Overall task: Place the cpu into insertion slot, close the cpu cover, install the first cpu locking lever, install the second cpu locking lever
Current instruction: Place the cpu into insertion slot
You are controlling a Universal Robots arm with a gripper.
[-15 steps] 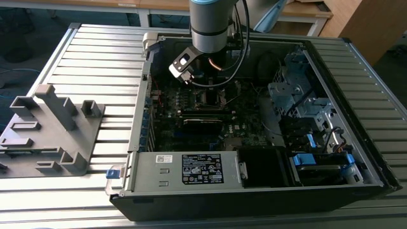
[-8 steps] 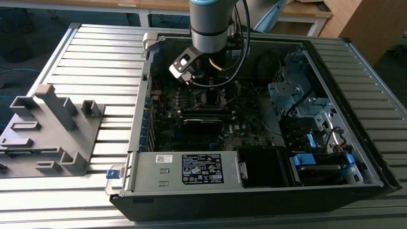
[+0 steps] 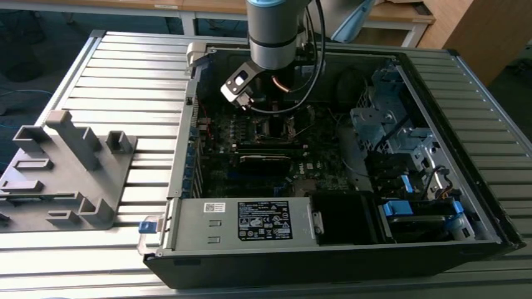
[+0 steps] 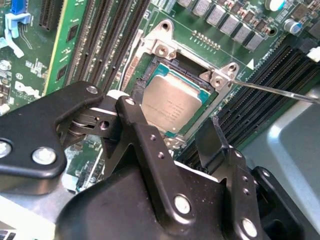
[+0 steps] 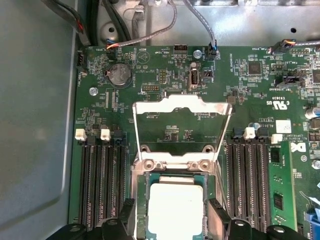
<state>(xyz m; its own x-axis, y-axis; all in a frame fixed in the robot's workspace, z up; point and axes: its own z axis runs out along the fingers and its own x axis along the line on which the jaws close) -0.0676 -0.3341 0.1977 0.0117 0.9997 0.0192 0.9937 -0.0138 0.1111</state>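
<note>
First wrist view: showing gripper [image 5: 170, 205] with fingers spread wide, straddling the cpu [image 5: 176, 212], seemingly not gripping it; cpu lying flat in the insertion slot [image 5: 172, 165], cpu cover [image 5: 182, 105] standing open just beside.

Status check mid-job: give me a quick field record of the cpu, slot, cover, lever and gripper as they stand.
cpu: lying flat in the slot, metal top up
slot: filled by the cpu
cover: open, swung up away from the slot, not over the cpu
lever: one thin wire lever stands free, not latched
gripper: open, low over the cpu, one finger on each side of it
steps done: cpu placed; cover and levers not yet closed
</note>
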